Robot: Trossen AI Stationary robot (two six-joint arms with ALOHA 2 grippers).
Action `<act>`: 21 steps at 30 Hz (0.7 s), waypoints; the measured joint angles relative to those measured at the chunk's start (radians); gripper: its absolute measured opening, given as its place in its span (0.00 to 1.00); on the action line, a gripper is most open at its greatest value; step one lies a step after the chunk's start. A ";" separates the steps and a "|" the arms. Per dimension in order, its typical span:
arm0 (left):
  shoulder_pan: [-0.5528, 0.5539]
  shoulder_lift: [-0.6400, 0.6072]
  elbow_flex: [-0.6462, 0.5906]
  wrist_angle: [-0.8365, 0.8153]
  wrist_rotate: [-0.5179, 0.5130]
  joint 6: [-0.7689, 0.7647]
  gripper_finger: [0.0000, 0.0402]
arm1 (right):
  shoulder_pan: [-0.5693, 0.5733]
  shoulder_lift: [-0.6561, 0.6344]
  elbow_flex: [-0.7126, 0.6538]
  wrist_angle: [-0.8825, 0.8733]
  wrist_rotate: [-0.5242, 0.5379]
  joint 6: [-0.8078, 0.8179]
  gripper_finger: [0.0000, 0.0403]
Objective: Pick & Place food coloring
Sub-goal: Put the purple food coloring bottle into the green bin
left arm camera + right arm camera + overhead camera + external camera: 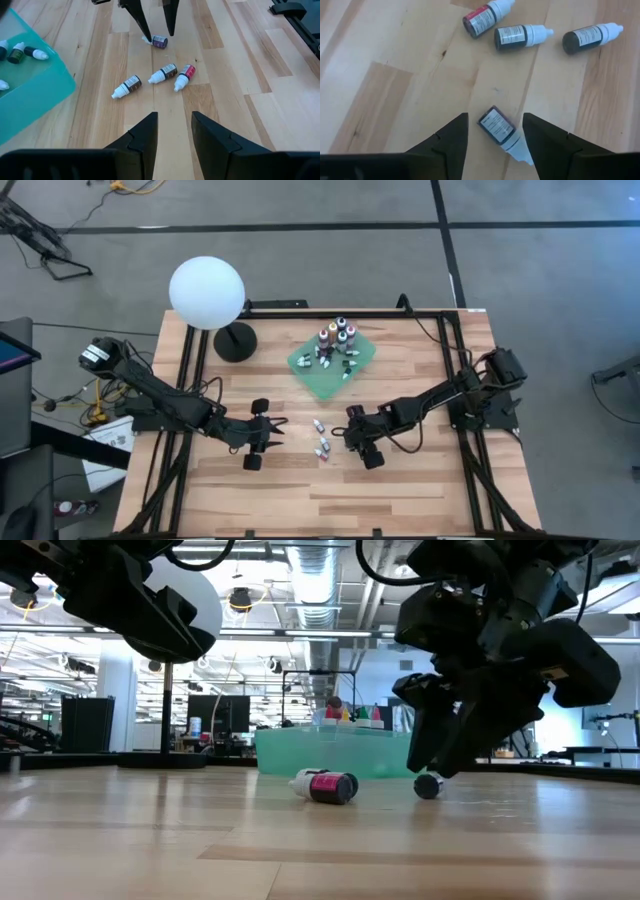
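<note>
While the left pincer [268,434] hovers open over bare wood left of center, the right pincer [492,131] sits low with fingers apart, straddling one dark bottle [501,131] lying on the tabletop [420,490], not gripped. Three more bottles [522,36] lie beside it mid-tabletop; the rest are on the green tray [372,352] toward the far edge.

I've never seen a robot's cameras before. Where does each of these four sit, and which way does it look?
High view: overhead, straight down; both arms, green tray.
Low view: table height, across the wood; both grippers overhead.
Left wrist view: on left arm, past its open fingers toward lying bottles.
Right wrist view: on right arm, open fingers straddling the purple bottle.
Shared: both wrist views show that bottle.
</note>
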 joint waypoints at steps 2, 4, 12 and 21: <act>0.000 0.000 0.000 0.000 0.000 0.000 0.28 | -0.006 0.000 0.000 -0.010 0.000 0.001 0.47; 0.000 0.000 0.000 0.000 -0.001 0.000 0.28 | -0.008 0.000 0.000 -0.034 0.000 0.001 0.47; 0.000 0.000 0.000 0.003 -0.008 -0.001 0.28 | -0.011 0.000 0.000 -0.056 0.008 0.002 0.44; 0.000 0.000 0.000 0.007 -0.008 -0.001 0.28 | -0.011 0.000 0.000 -0.056 0.011 0.063 0.39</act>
